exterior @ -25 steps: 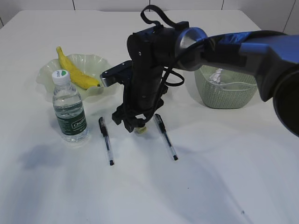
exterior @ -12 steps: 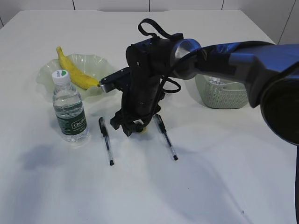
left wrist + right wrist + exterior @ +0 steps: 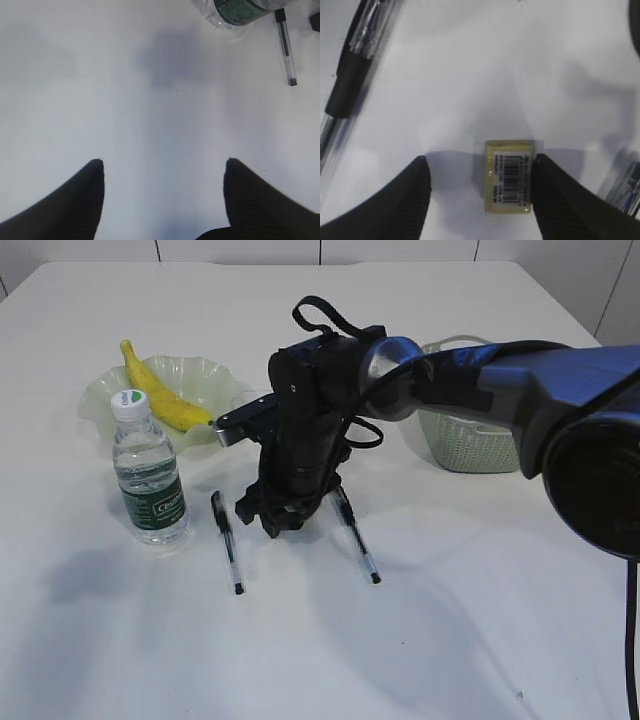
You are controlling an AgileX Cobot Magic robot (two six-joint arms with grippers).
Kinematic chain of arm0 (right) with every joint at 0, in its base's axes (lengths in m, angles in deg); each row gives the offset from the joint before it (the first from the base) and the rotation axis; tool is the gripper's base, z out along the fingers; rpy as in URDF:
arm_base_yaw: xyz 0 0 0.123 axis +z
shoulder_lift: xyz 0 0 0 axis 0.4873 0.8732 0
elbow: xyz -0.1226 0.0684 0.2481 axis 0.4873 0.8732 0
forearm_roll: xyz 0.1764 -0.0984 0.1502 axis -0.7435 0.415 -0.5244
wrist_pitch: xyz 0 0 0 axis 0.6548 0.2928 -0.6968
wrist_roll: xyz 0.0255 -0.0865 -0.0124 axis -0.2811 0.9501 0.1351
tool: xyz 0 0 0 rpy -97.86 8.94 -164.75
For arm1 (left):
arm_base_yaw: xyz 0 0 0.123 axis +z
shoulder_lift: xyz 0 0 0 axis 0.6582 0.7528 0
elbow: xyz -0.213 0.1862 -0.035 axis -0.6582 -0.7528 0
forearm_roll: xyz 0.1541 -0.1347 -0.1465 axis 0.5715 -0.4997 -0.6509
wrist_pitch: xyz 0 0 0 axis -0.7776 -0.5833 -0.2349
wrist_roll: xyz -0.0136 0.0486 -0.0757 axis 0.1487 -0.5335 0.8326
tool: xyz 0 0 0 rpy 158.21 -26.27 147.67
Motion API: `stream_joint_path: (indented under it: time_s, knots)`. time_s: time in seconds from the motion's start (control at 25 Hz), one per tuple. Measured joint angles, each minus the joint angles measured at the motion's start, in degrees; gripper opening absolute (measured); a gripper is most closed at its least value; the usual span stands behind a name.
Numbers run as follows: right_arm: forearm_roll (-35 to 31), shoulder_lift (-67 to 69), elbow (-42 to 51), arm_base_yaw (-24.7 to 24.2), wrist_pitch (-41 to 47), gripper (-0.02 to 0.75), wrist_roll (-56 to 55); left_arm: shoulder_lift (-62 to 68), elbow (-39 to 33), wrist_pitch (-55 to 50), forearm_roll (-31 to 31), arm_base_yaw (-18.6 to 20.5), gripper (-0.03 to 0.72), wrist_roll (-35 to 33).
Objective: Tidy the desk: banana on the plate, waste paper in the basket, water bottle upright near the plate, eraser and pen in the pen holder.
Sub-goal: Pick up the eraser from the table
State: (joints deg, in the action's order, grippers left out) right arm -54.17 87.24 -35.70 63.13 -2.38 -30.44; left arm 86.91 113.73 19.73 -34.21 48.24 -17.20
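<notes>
White tabletop (image 3: 420, 640). Eraser (image 3: 509, 176) lies flat between the right gripper (image 3: 479, 176) fingers, spread, one touching its right edge, pens either side. Step: eraser pickup. Next: center, close, lift. Left gripper (image 3: 162, 170) released, over bare tabletop. No pen holder visible.

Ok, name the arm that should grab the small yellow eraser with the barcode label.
Right. Its hand is open astride the small yellow barcode-labelled eraser; the left hand hovers over bare white table.
</notes>
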Motion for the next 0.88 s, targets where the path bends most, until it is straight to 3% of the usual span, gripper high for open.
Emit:
stream_joint_path:
  time_s: [0.24,0.56,0.88]
  knots:
    - [-0.10,0.05,-0.09,0.00,-0.45,0.406,-0.25,0.00,0.00,0.00,0.00,0.00,0.526,0.00]
    - [-0.10,0.14,-0.64,0.00,0.68,0.197,-0.25,0.00,0.00,0.00,0.00,0.00,0.526,0.00]
    - [-0.10,-0.60,-4.84,0.00,6.59,0.189,-0.36,0.00,0.00,0.00,0.11,0.00,0.519,0.00]
